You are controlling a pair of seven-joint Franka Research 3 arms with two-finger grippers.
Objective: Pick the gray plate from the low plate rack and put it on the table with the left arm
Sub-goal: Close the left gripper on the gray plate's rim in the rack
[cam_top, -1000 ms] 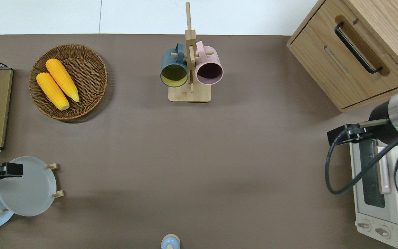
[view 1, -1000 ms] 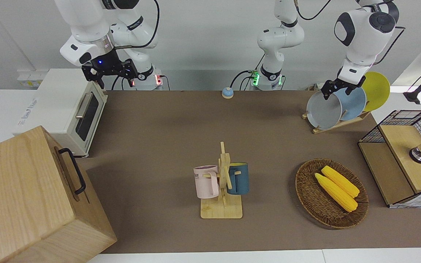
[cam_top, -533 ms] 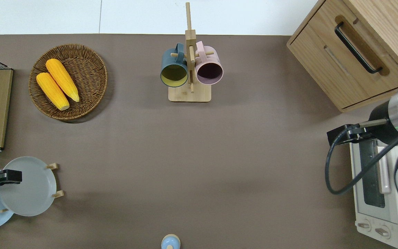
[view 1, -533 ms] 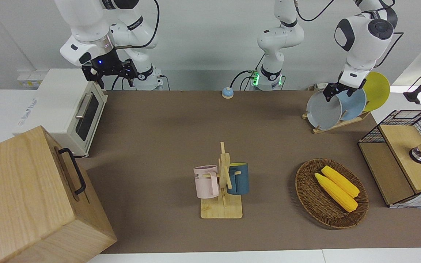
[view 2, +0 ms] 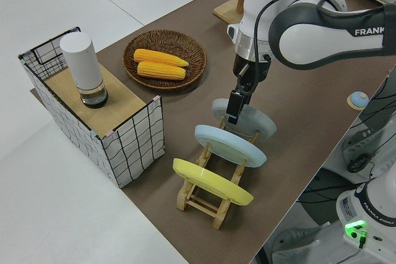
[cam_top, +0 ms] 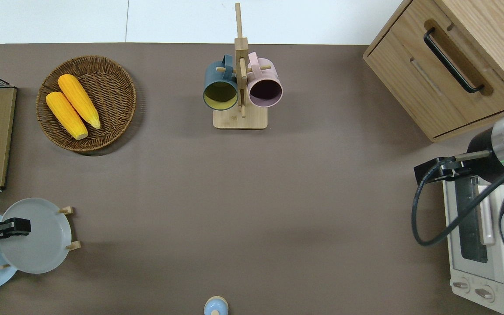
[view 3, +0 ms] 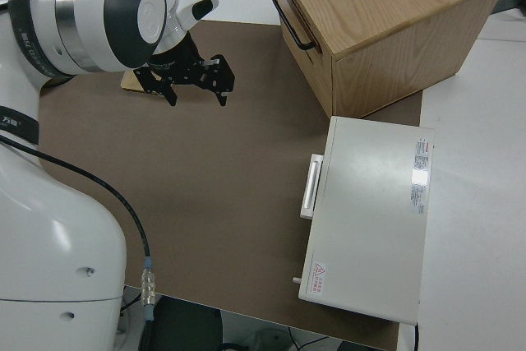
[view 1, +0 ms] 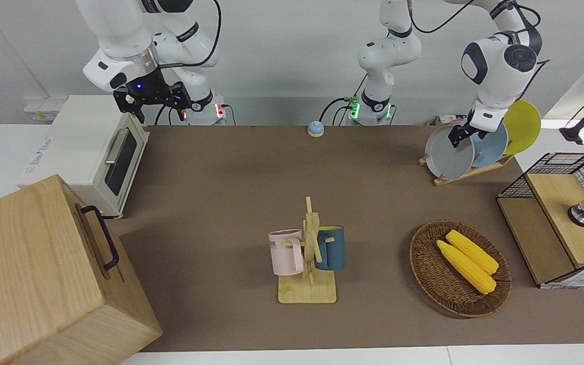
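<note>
— Gray plate (view 1: 448, 152) — where is it?

— Leaning in the end slot of the low plate rack (view 1: 467, 171), just below the left end effector (cam_top: 15, 226), whose fingers sit at its upper rim. They have not closed on it yet.

— Why come in from above?

— The slanted pegs leave only the top edge free — the blue plate (view 1: 489, 144) stands close beside it.

— Any change?

— The end effector has dropped lower toward the rim; the plate hasn't moved to the worktop (view 1: 251, 182). The right arm is parked.
</note>
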